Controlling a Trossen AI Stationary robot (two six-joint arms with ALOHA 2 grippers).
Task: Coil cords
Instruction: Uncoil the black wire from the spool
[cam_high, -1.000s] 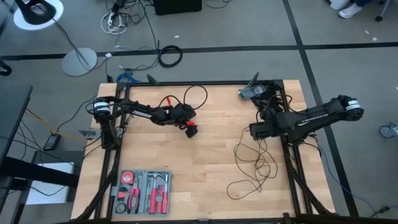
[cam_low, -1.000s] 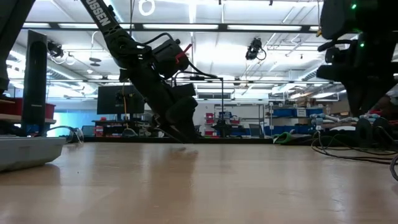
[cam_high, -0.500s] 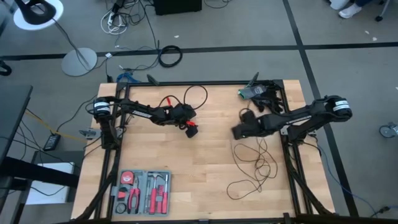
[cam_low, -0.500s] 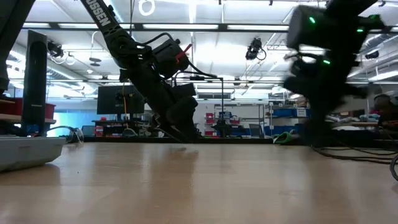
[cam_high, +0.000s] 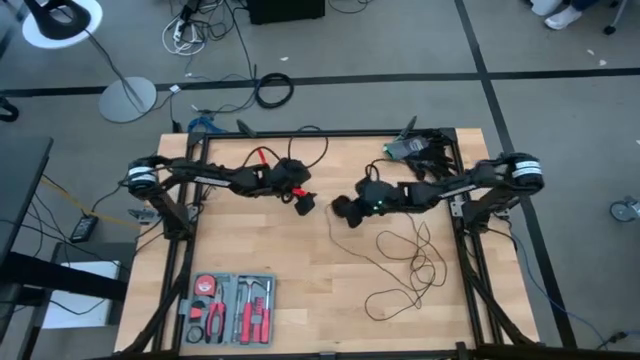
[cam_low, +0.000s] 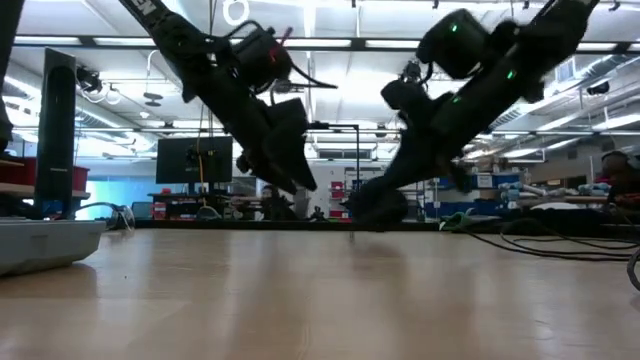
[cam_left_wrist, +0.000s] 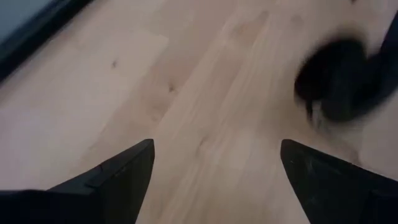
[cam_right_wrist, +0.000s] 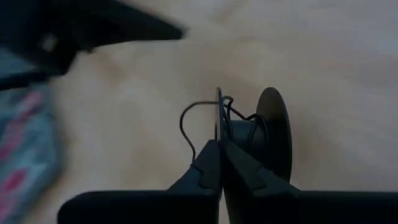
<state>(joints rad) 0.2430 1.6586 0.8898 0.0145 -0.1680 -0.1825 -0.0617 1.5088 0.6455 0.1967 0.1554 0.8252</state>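
The right gripper (cam_high: 343, 210) is clenched on the rim of the round black spool (cam_right_wrist: 273, 140), near the middle of the tabletop (cam_high: 330, 300). From there the cord (cam_high: 405, 262) trails toward the front right corner in loose loops, its long run lying roughly from centre to front edge. The left gripper (cam_high: 304, 204), fingers spread and holding nothing, hangs close by, facing the right one.
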